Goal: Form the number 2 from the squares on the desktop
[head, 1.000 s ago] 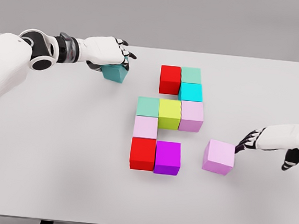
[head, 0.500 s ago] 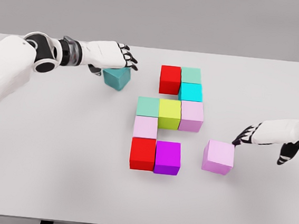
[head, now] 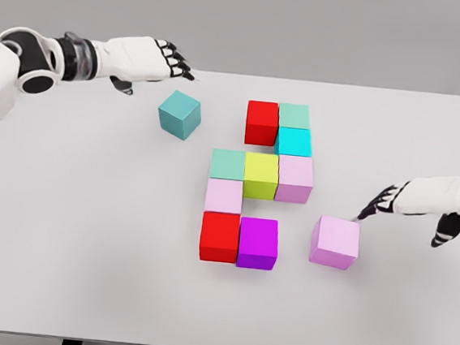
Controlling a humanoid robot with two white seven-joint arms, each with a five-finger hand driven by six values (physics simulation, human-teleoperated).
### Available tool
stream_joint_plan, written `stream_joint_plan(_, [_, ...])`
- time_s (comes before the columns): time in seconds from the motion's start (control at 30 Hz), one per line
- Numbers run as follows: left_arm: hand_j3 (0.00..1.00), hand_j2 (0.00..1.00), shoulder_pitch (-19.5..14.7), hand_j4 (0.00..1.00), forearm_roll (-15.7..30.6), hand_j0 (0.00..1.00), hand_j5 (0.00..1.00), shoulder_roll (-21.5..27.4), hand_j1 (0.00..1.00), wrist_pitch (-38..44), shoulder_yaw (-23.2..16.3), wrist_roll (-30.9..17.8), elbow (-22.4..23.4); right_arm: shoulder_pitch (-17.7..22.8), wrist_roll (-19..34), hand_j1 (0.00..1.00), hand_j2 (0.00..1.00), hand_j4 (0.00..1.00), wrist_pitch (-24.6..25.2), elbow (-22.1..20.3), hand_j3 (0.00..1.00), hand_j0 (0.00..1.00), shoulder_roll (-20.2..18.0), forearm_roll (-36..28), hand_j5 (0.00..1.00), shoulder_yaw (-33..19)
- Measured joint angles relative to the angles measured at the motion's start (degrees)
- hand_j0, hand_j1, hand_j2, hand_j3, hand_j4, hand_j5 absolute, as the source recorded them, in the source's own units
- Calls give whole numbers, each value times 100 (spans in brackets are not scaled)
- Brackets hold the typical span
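Several coloured cubes sit together mid-table: a red cube point(head: 262, 122), a mint cube point(head: 294, 116), a cyan cube point(head: 294, 141), a green cube point(head: 227, 164), a yellow cube point(head: 261, 175), a pink cube point(head: 294, 179), a pale pink cube point(head: 224, 195), a second red cube point(head: 220, 237) and a magenta cube point(head: 257, 243). A teal cube point(head: 178, 114) lies loose, turned askew, to the upper left. My left hand point(head: 172, 59) hovers open above and behind it, apart from it. A loose pink cube point(head: 336, 242) sits at the right; my right hand point(head: 380, 202) is open, its fingertips just off the cube's upper right corner.
The white table point(head: 86, 232) spans the view, its front edge near the bottom of the picture. Bare surface lies left of the cluster and along the front.
My left hand let go of the teal cube and rose up and to the left. The teal cube now rests alone on the table. My right hand drew slightly up.
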Motion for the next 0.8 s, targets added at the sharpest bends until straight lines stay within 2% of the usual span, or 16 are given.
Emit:
stream_joint_plan(0.17, [100,100,35,100,-47,100,100,211,100,0,97,-9,-18,9,0,100,100,100,-1,-68,100,100,-166,94,100,7])
stream_joint_plan(0.27, [88,88,79,88,-94,88,88,264,88,0,79,-15,-22,26,0,100,100,100,-1,-407,100,100,-293,188,100,30])
stream_joint_plan(0.33, [85,85,97,85,-213,85,85,365,85,0,79,-16,-22,26,0,100,100,100,-1,-618,100,100,-380,212,100,37])
stream_joint_plan(0.53, [85,85,184,85,-426,85,85,497,85,0,65,-18,14,61,0,100,100,100,-1,-821,100,100,-428,236,100,61])
stream_joint_plan(0.8, [86,86,211,86,-711,86,86,520,86,0,-138,-21,-59,61,0,100,100,100,0,-813,100,100,-197,239,100,68])
